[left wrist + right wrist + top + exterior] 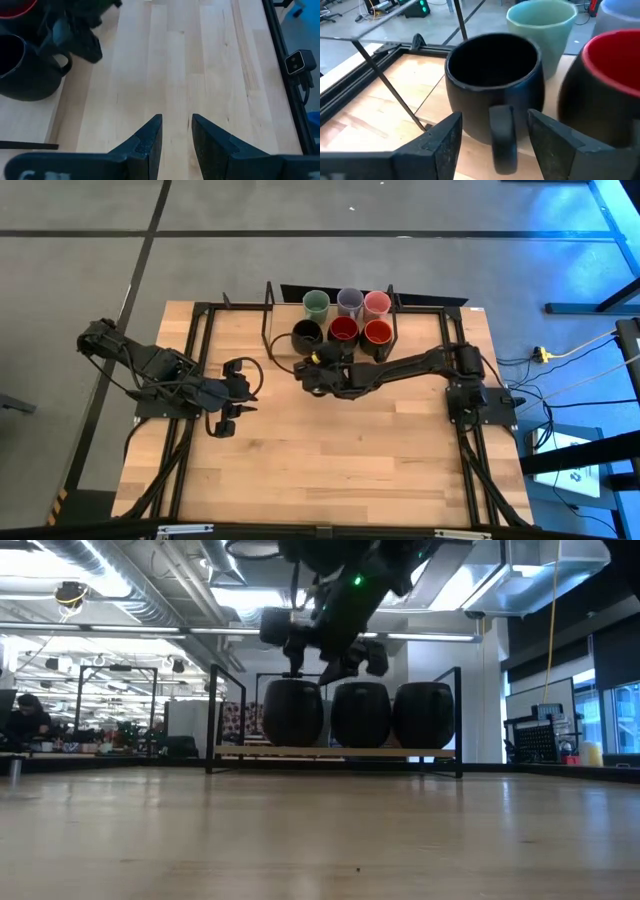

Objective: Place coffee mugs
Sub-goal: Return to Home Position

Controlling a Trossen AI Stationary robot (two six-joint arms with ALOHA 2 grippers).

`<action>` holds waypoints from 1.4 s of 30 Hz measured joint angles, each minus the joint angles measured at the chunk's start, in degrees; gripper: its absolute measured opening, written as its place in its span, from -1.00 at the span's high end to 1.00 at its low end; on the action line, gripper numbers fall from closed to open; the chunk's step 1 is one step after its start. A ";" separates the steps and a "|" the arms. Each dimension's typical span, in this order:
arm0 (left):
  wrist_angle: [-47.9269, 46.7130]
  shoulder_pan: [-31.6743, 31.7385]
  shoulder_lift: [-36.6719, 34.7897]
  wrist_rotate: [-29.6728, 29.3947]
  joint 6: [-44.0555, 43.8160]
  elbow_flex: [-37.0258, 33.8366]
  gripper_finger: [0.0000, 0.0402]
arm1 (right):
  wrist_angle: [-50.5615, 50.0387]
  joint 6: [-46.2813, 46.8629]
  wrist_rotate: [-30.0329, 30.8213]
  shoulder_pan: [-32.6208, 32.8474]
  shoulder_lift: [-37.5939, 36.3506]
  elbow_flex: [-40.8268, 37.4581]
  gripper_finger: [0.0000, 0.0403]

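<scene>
6 coffee mugs are sitting on the shelf [340, 752] at the bench's [330, 465] far edge. The pale green mug [316, 303], lavender mug [349, 301] and pink mug [377, 302] are standing behind, the black mug [307, 333] and 2 red mugs [343, 330] [377, 332] in front. The right gripper [494, 122] is hovering at the black mug, fingers spread either side of its handle. The left gripper [176, 122] is waiting near the bench's left edge, fingers slightly parted, gripping nothing.
</scene>
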 joint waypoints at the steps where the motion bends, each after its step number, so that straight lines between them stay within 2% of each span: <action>1: 0.00 0.00 0.00 0.00 0.00 0.00 0.50 | -0.36 -0.12 -0.04 0.06 -0.70 0.00 -0.03; 5: 0.00 0.00 0.00 -0.02 0.00 0.00 0.50 | -1.22 -2.68 -3.20 0.67 -3.95 0.02 0.00; 9: 0.05 0.00 0.00 -0.04 0.03 0.00 0.50 | -3.05 -6.62 -10.59 2.21 -8.18 0.00 0.02; 12: 0.71 0.00 0.00 0.31 1.24 0.00 0.52 | -3.07 -15.46 -14.36 4.96 -12.00 0.01 0.02; 15: 2.83 0.00 -0.02 0.69 3.20 -0.06 0.60 | -4.63 -24.90 -20.16 8.04 -15.32 0.02 0.02; 18: 8.68 0.02 -0.86 4.30 6.41 -1.92 0.74 | -5.33 -28.43 -25.81 10.35 -17.84 0.04 0.02; 20: 13.76 0.16 -2.09 7.76 8.13 -4.52 0.85 | -6.11 -29.25 -27.49 11.42 -18.99 0.04 0.04; 23: 21.49 0.93 -4.54 12.20 9.49 -9.64 0.97 | -6.96 -29.72 -28.00 13.18 -20.35 0.04 0.14; 27: 32.54 1.89 -9.28 15.57 10.15 -16.82 0.96 | -8.36 -30.96 -28.59 15.35 -22.17 0.04 0.37; 31: 37.26 2.74 -13.85 13.27 9.17 -21.80 0.99 | -10.48 -32.27 -28.65 17.08 -24.81 -0.06 0.60; 36: 36.33 2.80 -18.46 3.23 4.64 -24.47 0.97 | -5.82 -32.52 -28.41 19.68 -31.93 -8.48 0.86; 39: 36.57 2.78 -19.52 2.84 4.90 -24.48 0.94 | 0.73 -32.33 -27.93 21.75 -38.53 -17.11 0.97; 42: 36.98 2.78 -19.76 3.29 4.86 -24.48 0.92 | 8.31 -32.20 -27.89 23.30 -45.58 -26.46 0.96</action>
